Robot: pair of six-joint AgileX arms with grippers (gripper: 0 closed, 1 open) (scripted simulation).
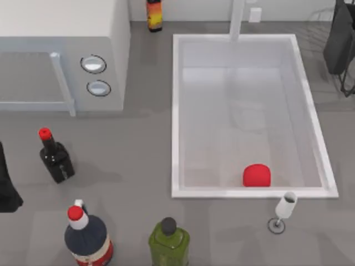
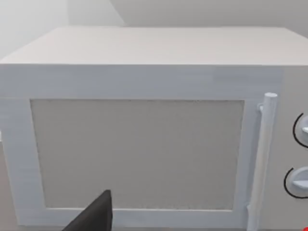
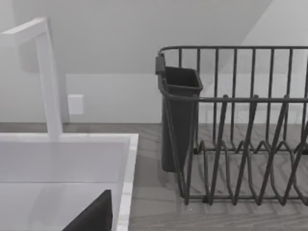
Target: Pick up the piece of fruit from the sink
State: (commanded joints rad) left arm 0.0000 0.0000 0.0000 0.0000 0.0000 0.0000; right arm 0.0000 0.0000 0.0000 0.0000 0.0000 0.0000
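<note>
Red piece of fruit (image 1: 257, 175) lies on the sink (image 1: 249, 193) floor near its six o'clock rim; both tools parked, state cannot be told.

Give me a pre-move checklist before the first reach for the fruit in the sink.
1. Piece of fruit located, lying in the sink by its near wall: ok.
2. Fruit unobstructed from above: ok.
3. Wine glass stands just outside the near rim, close to the fruit: not ok, keep clear.
4. Faucet at the far rim, away from the fruit: ok.
5. Left gripper and right gripper state: cannot tell.
</note>
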